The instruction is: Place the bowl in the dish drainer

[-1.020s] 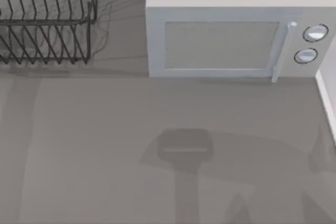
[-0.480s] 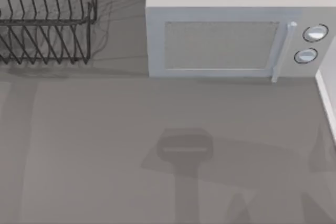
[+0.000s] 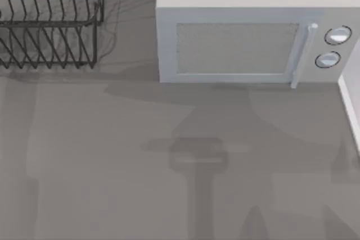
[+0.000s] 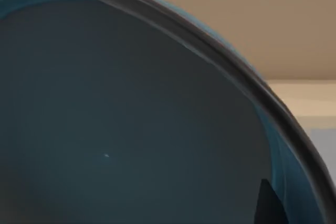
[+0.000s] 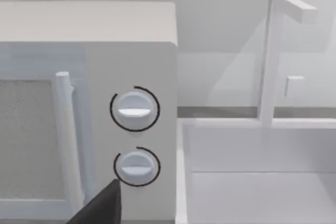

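The bowl (image 4: 121, 129) sits very close in the left wrist view, showing its greyish-blue inside and dark rim. My left gripper is shut on it, and one dark fingertip (image 4: 269, 207) rests by the rim. The dish drainer (image 3: 50, 26), a black wire rack with slanted tines, stands at the table's far left corner in the top view. Part of my right gripper (image 5: 100, 208) shows dark, facing the microwave's knobs.
A white microwave (image 3: 247, 37) with its door shut stands at the back, right of the drainer, with two round knobs (image 5: 134, 109). A white sink basin (image 5: 252, 182) with a tap lies at the right. Grey table (image 3: 112, 155) spreads in front.
Broad shadows have spread across the middle of the table below the microwave. The drainer and microwave have not moved.
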Controlling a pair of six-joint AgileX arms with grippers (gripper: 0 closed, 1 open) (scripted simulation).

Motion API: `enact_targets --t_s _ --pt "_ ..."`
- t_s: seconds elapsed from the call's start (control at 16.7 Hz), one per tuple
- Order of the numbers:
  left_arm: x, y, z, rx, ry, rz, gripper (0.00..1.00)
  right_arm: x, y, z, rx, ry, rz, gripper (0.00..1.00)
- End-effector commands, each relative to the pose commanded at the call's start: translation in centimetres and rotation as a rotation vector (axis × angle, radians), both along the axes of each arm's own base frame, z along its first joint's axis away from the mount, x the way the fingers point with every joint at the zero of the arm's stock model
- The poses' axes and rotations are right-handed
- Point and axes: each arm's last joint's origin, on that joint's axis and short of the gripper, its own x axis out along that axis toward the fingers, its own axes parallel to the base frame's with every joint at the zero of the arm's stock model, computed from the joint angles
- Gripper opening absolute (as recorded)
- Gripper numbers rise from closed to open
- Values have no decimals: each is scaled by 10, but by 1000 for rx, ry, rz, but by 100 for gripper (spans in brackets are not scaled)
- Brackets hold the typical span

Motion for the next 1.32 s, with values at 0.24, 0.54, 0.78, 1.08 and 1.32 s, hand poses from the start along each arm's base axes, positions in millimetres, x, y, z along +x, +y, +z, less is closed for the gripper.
enact_targets --t_s 0.24,0.54,0.78,1.08,1.32 --pt "53 -3 -65 7 -22 3 0 0 0 0 0 0 0 100" --pt "77 -12 -129 3 -11 5 0 0 0 0 0 0 0 100" --pt "78 -13 -137 1 -7 5 0 0 0 0 0 0 0 100" --pt "78 -13 -137 1 -7 5 23 0 0 0 0 0 0 100" --pt "78 -13 -137 1 -7 5 53 0 0 0 0 0 0 100"
